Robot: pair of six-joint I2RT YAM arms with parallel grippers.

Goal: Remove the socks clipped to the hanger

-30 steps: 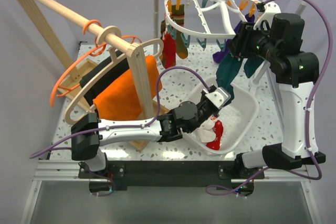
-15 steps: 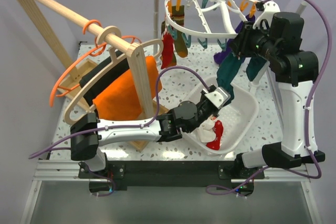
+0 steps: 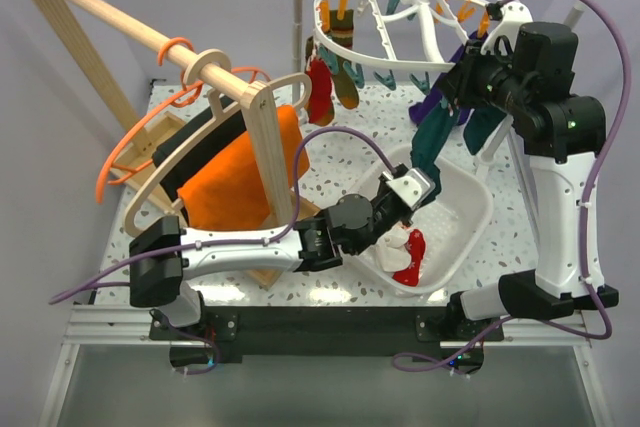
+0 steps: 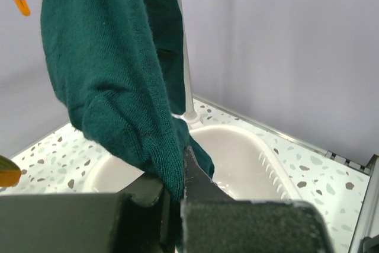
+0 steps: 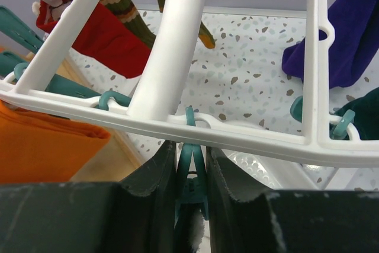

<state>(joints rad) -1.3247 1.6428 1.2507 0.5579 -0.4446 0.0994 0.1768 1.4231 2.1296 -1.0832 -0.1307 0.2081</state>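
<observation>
We see two arms bolted above the aluminium rail (image 3: 320,319). The left arm (image 3: 240,247), over the rail's left half, has slim white link shells between black joint housings. The right arm (image 3: 562,217), over the rail's right half, has a broad white column, bulky black motor blocks and a tiny green light (image 3: 573,128). A purple cable (image 3: 95,282) trails along each arm to black bases at the rail. The left gripper (image 3: 425,179) has a white block behind it. Up close, its fingers (image 4: 249,226) are matte dark grey, and the right gripper (image 5: 190,188) has ragged edges.
</observation>
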